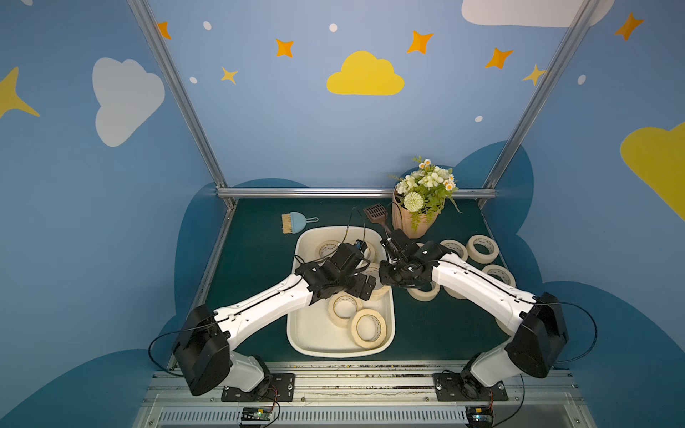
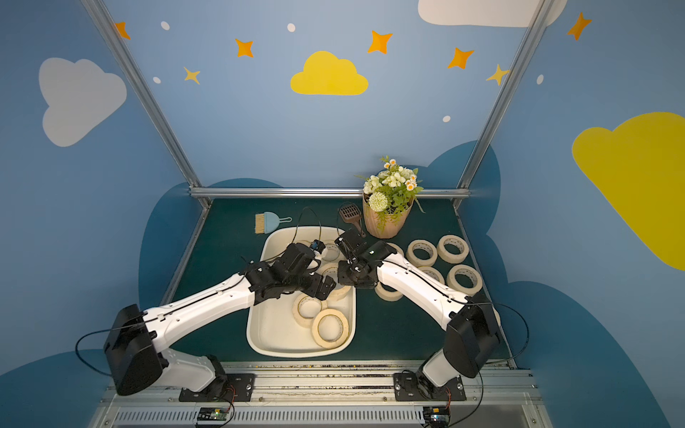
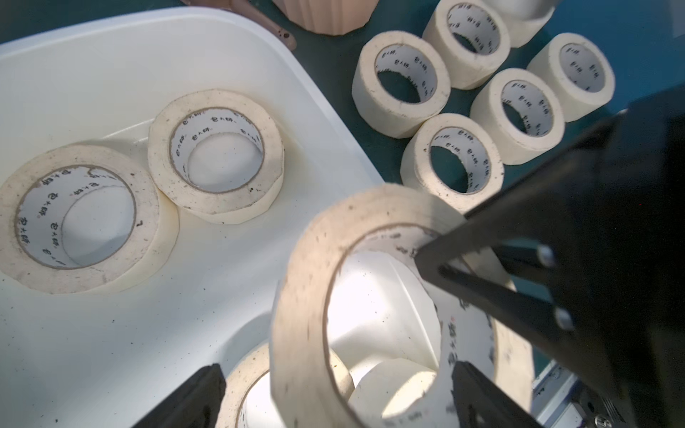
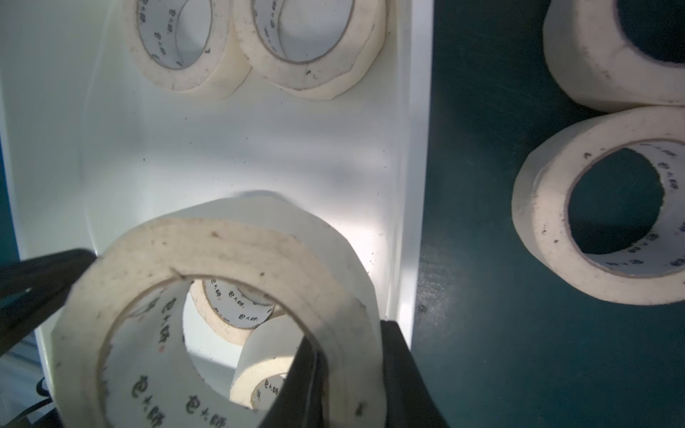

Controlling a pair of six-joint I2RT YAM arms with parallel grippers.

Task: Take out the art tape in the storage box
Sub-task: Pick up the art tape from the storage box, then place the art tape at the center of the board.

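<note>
Tilted tape roll (image 3: 311, 266) over storage box (image 3: 111, 74), right gripper (image 3: 441, 237) on its wall

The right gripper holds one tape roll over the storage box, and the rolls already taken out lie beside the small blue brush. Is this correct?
Not quite: the taken-out rolls lie near the flower pot, across the storage box from the blue brush, as both top views show. The right gripper does hold one roll over the box.

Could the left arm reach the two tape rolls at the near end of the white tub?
Probably yes: the left gripper is open above the storage box, and those two rolls lie uncovered close by. But the roll pinched by the right gripper sits between the left fingers.
</note>
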